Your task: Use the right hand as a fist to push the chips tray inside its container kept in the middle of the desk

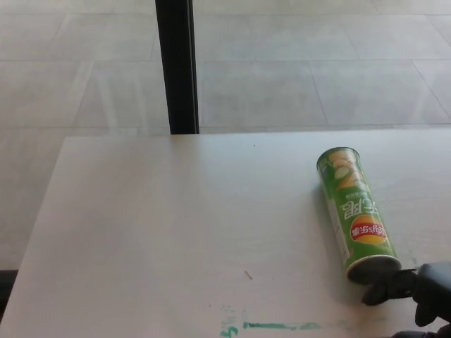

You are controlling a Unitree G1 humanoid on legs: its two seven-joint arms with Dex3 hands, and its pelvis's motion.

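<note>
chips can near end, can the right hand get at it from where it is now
Probably yes. The right hand sits at the desk's bottom right, just beside the near end of the lying green chips can, and nothing stands between them. Whether they touch is hard to tell.

right hand (423, 292) low at right edge

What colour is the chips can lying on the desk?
Green, with a red-and-yellow logo; the chips can shows only in the head view.
</note>
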